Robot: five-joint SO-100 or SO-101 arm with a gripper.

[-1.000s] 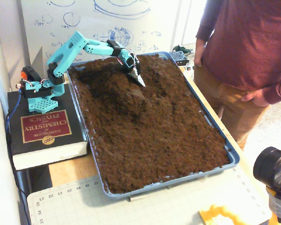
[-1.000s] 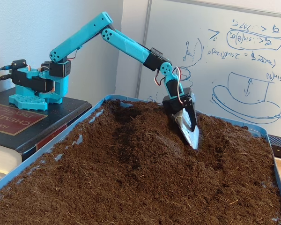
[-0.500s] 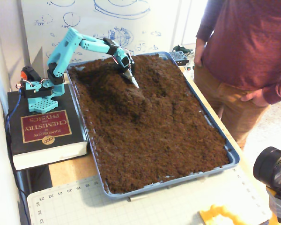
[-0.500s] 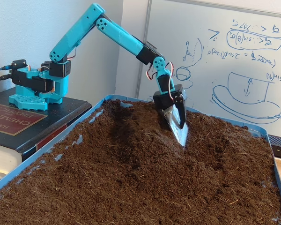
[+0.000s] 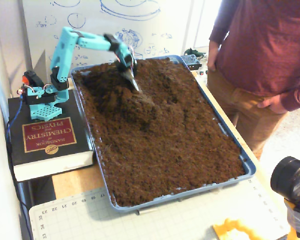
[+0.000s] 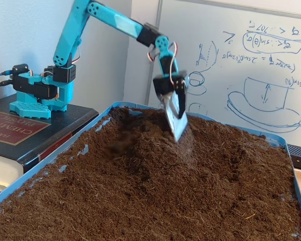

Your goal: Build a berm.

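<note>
Here the teal arm [image 5: 72, 42] reaches from its base [image 5: 40, 100] on a thick book [image 5: 47, 142] out over the far left part of the blue tray [image 5: 247, 167]. The gripper [image 6: 176, 128] points down, tip at or just above the crest of the berm [image 6: 150, 150]; contact is unclear. It looks like one flat pale blade, slightly blurred, so I cannot tell how wide the pincer is. The berm is a rounded dark hump of soil in the tray's far left area, near the arm's side, steep on its left flank in both fixed views [image 5: 132, 102]. The rest of the soil [image 5: 180, 150] fills the tray, flatter toward the near end. A person [image 5: 262, 55] in a maroon top stands at the tray's right side. A whiteboard [image 6: 241, 65] with blue sketches is behind the tray. A cutting mat [image 5: 155, 220] lies at the near edge, and a black camera lens [image 5: 290, 180] shows at the near right.
</note>
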